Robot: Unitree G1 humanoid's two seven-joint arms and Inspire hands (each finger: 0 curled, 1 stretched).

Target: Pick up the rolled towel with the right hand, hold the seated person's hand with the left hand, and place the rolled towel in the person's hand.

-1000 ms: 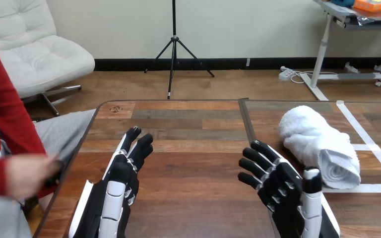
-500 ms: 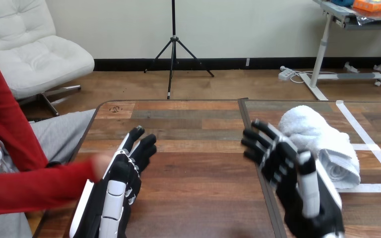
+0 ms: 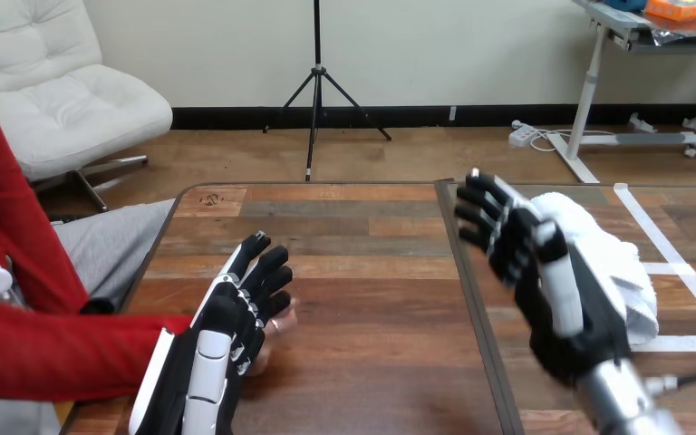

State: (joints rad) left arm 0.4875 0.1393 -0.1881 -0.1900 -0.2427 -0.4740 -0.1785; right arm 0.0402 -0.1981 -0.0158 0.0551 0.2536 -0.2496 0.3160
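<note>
the white rolled terry towel (image 3: 621, 263) lies on the brown wooden plank table (image 3: 372, 299), just behind the right hand (image 3: 557, 294), which partly hides it. the right hand is open, fingers straight & spread, raised above the table. for a good pick: bring it down over the roll's middle, thumb on near side, fingers on far side, close firmly bc soft cloth gives way. the left hand (image 3: 227, 317) is open too, over the person's hand (image 3: 283, 319); contact i cannot tell.
</note>
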